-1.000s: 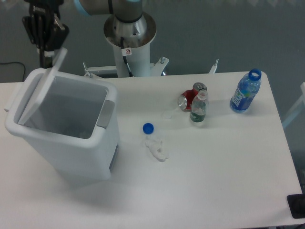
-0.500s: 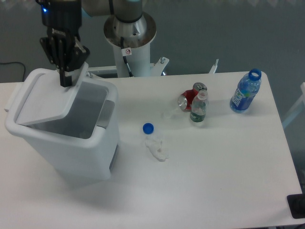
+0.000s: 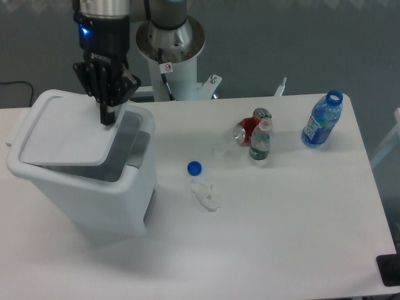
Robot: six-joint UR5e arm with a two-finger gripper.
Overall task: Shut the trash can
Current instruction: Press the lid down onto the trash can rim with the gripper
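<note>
- The trash can [image 3: 94,194] stands at the left end of the white tabletop [image 3: 287,237], its grey latch panel [image 3: 139,149] on the side facing the other items.
- Its flat lid [image 3: 65,131] is tilted down over the opening, nearly shut; a gap shows along the latch side.
- The end effector [image 3: 107,116] is directly above the far right edge of the lid, its dark fingers pointing down and pressed close together on the lid; nothing is held between them.
- Right of the bin lie a blue bottle cap [image 3: 194,167] and a crumpled white scrap [image 3: 206,194].
- Further right are a crushed red can [image 3: 249,129], a small clear bottle [image 3: 260,141] and a blue capped bottle [image 3: 322,120].
</note>
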